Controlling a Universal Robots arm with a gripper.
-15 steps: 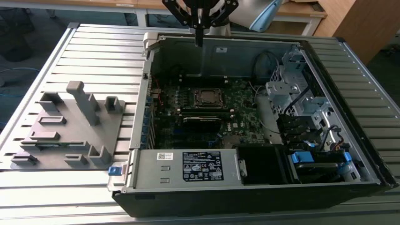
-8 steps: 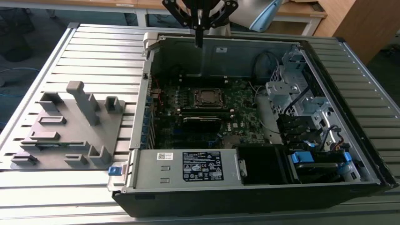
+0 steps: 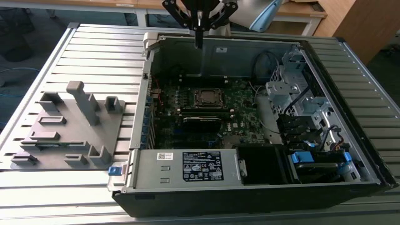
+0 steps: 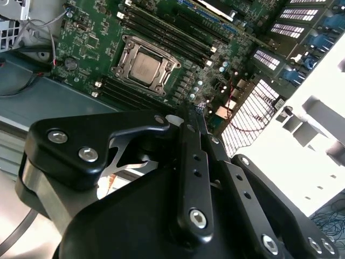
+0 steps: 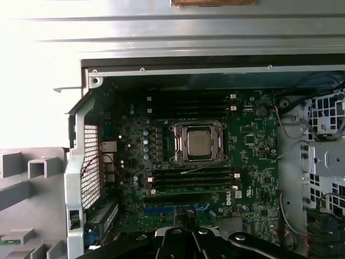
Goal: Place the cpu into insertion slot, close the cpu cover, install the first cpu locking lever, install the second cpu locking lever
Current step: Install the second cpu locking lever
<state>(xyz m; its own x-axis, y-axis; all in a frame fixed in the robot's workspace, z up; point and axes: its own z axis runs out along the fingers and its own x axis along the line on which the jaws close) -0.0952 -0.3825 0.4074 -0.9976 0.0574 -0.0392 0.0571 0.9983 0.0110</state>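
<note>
The cpu [image 5: 198, 141] lies flat in the insertion slot [image 5: 218, 147] on the green board, its grey-brown face showing. The silvery cpu cover [image 5: 177, 143] frames it and looks lowered around the chip. A thin metal rod [image 5: 199, 167] slants along one side of the socket; I cannot tell whether it is latched. In the second wrist view the cpu [image 4: 145, 66] sits inside the cover [image 4: 125, 53]. My gripper [image 3: 198, 43] hangs above the case's far wall, well away from the socket [image 3: 209, 97], with its fingers [image 4: 190, 116] pressed together and holding nothing.
The open computer case [image 3: 145, 84] lies on a slatted metal table. A grey fixture plate [image 3: 69, 126] with upright posts sits at the exterior view's left. A power supply [image 3: 187, 166] fills the near side, drive cages [image 3: 300, 89] and cables the right. Black memory strips [image 5: 188, 105] flank the socket.
</note>
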